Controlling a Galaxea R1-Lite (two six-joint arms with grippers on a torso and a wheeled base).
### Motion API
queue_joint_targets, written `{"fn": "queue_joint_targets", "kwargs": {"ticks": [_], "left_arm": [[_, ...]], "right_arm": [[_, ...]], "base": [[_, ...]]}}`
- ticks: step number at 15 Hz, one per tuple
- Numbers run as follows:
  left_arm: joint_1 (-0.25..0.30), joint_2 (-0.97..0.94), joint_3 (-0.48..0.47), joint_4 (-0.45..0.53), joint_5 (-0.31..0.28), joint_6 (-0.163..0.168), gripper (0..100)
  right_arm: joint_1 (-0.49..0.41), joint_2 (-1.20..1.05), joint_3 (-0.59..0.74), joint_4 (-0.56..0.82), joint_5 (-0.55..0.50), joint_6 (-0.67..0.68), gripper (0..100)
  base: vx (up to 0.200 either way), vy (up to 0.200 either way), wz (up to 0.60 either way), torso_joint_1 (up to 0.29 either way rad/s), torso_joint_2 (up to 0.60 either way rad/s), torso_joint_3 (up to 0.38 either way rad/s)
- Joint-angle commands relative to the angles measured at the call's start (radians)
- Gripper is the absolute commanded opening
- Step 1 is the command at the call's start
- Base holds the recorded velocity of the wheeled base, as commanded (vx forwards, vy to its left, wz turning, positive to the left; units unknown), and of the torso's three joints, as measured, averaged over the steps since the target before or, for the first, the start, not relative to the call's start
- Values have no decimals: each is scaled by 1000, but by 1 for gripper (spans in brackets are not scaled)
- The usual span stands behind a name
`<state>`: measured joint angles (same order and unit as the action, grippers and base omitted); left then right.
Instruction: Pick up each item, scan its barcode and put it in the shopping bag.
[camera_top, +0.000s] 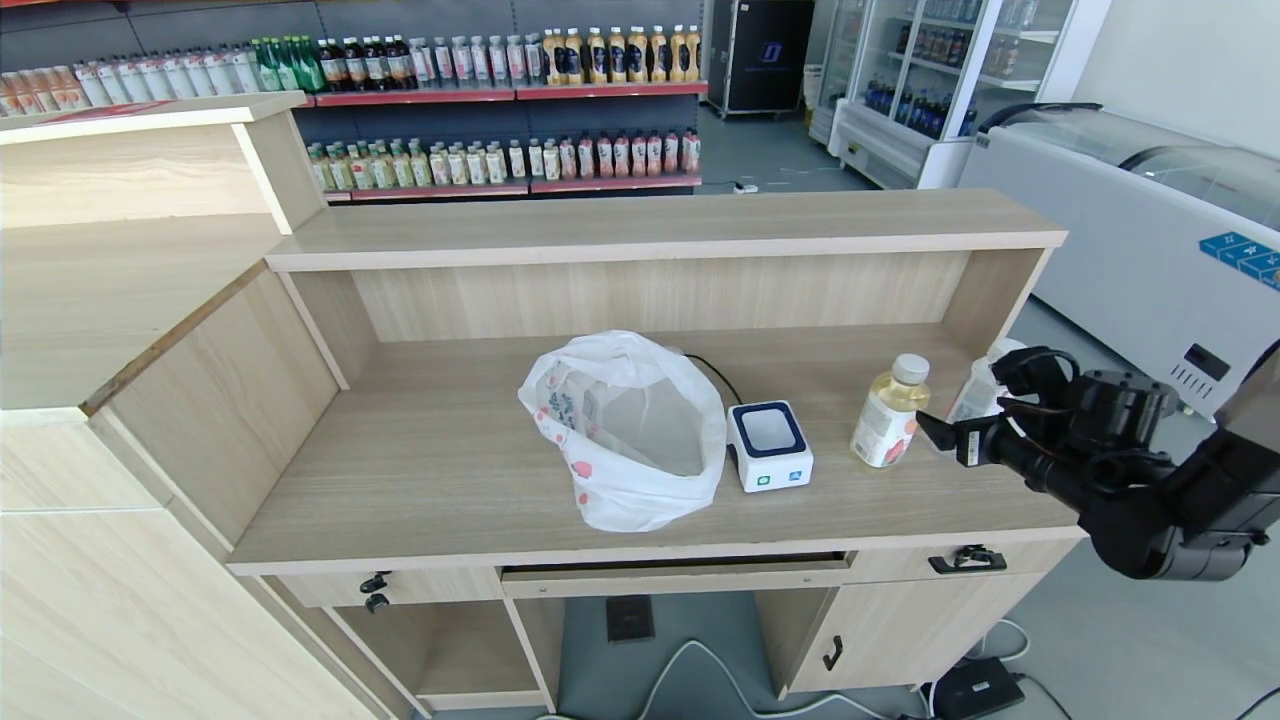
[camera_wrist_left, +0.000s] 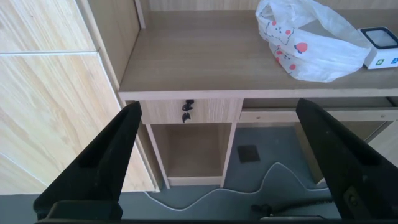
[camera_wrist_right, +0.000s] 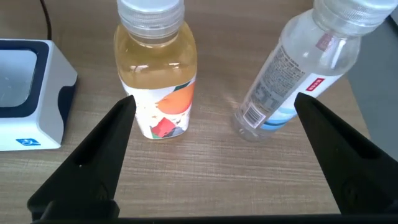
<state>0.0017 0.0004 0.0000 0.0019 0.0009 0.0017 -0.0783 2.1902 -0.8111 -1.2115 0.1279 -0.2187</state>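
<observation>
Risk: clear bottle (camera_wrist_right: 292, 68) could be toppled by right end effector (camera_wrist_right: 216, 101), held wide open and empty, juice bottle (camera_wrist_right: 155, 74) close beside.

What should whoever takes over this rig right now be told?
Left gripper: open, empty, above counter height in front of the counter's left end.
Right gripper: open, empty, facing the two bottles, touching neither.
Things: juice bottle and clear bottle stand at the counter's right end. The scanner sits between the juice bottle and the shopping bag, which lies open mid-counter.
Done: nothing that shows; whether the bag holds anything cannot be told.
Left: pick up, scan and bag both bottles.
</observation>
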Motion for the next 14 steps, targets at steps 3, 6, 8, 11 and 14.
{"fn": "queue_joint_targets", "kwargs": {"ticks": [3,6,8,11,14], "left_arm": [[0,0,0,0,1,0,100],[0,0,0,0,-1,0,100],[0,0,0,0,1,0,100],[0,0,0,0,1,0,100],[0,0,0,0,1,0,100]], "right_arm": [[34,66,-45,-2,-4,-10,100],[52,105,-96,-6,-30,-18,100],[64,132,-142,-6,-44,-18,100],[71,174,-172,-5,-39,-11,100],[75,197,-186,-5,-37,-2,100]], "base": [[0,0,0,0,0,0],[0,0,0,0,0,0],[0,0,0,0,0,0],[0,0,0,0,0,0],[0,0,0,0,0,0]]}}
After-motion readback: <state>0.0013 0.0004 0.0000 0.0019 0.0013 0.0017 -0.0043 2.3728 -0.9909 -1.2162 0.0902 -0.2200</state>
